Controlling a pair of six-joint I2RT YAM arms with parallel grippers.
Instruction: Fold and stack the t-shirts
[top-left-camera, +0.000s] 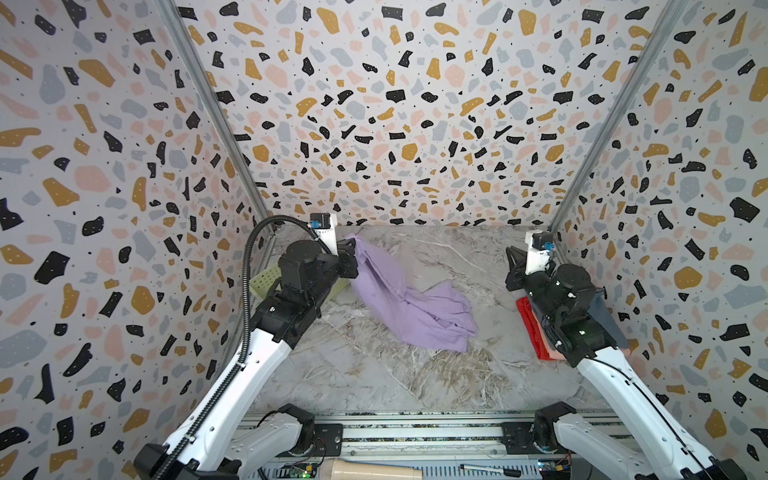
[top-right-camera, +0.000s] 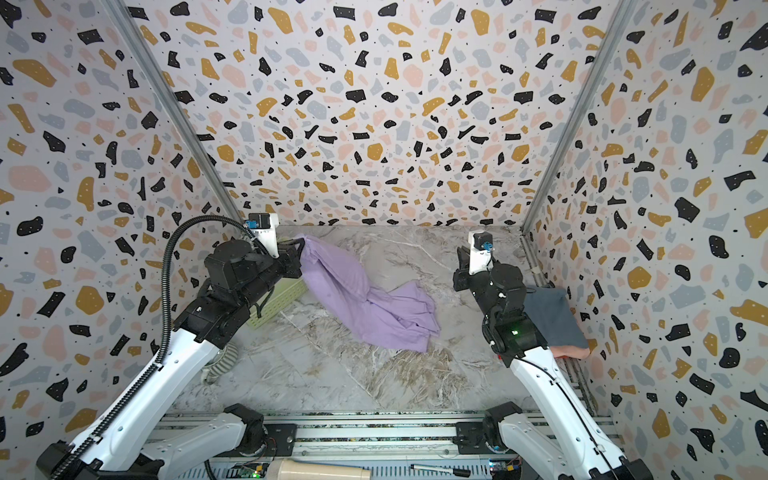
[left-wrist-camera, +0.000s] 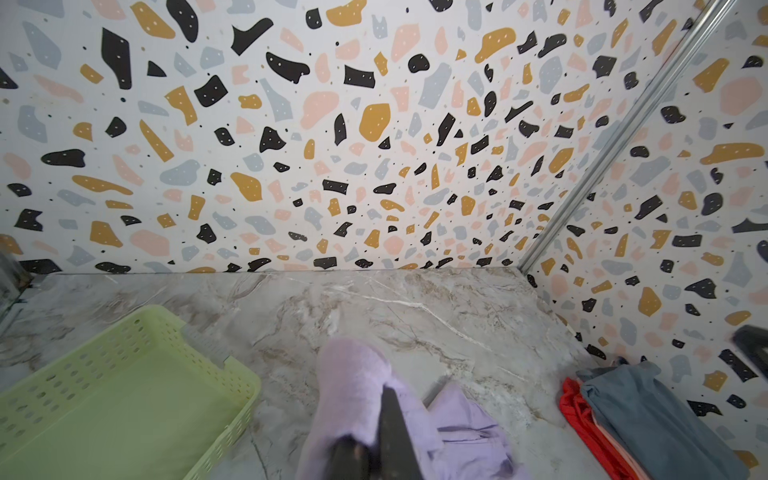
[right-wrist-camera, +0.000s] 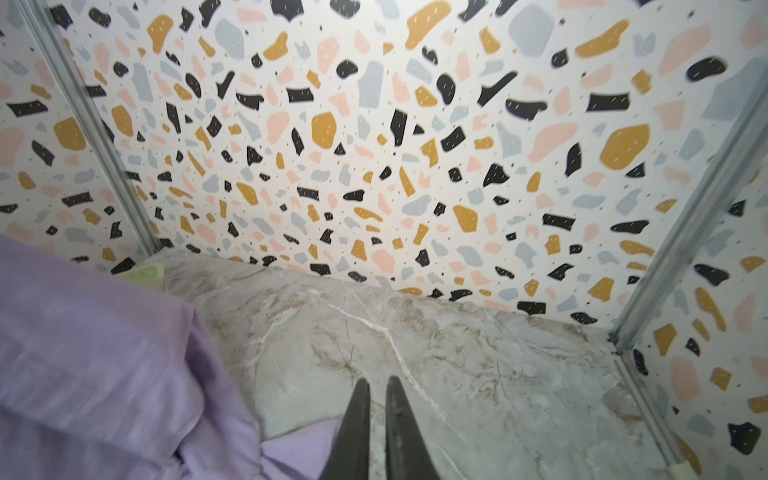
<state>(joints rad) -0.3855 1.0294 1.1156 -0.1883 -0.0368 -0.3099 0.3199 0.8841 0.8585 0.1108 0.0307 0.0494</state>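
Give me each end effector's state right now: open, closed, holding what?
Left end effector: closed on one end of the lavender t-shirt.
Right end effector: almost fully closed, holding nothing.

The left arm reaches to the far left with its wrist raised, and the left gripper (top-left-camera: 348, 249) is clamped on the lavender t-shirt (top-left-camera: 386, 286). The right arm stretches far right; the right gripper (right-wrist-camera: 376, 380) is aloft, jaws almost touching, seemingly empty.

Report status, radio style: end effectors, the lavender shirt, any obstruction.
Left end effector shut on lavender t-shirt, one end lifted, rest crumpled on table. Right end effector shut, empty. No obstruction; folded stack sits far right.
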